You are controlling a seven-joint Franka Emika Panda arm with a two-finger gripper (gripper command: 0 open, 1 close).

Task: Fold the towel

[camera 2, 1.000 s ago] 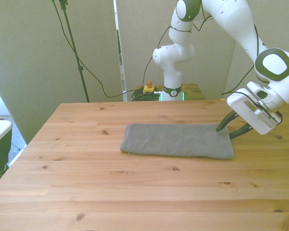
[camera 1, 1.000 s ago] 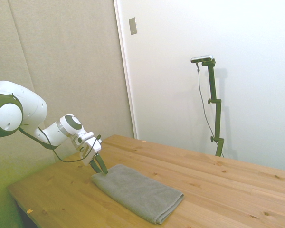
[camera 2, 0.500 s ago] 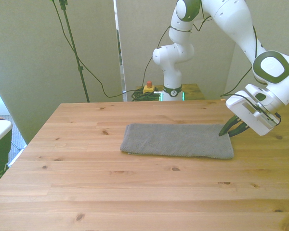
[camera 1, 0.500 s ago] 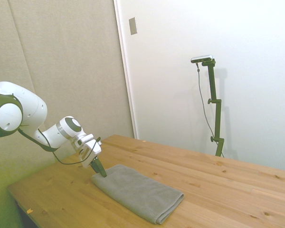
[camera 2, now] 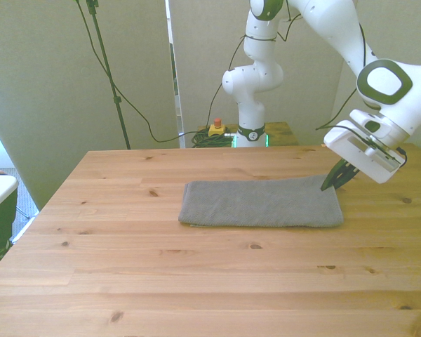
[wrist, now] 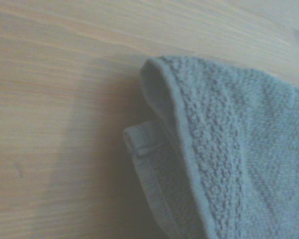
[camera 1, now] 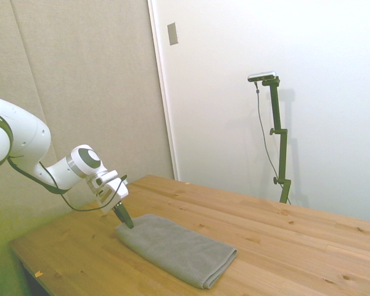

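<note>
Side view, towel [camera 1: 176, 250]: grey, folded into a long strip, flat on the wooden table [camera 1: 296, 246].
Side view, end effector [camera 1: 127, 221]: tilted down, dark fingers pinched together on the towel's corner nearest the arm.
Front view, towel [camera 2: 259, 203]: lies across the table's [camera 2: 196, 281] middle.
Front view, end effector [camera 2: 330, 184]: clenched on the towel's far corner at the front view's right.
Wrist view, towel [wrist: 229, 149]: terry layers, top corner curled over a hemmed lower layer; table [wrist: 55, 114] beside it.
Writing: none legible in any view.
</note>
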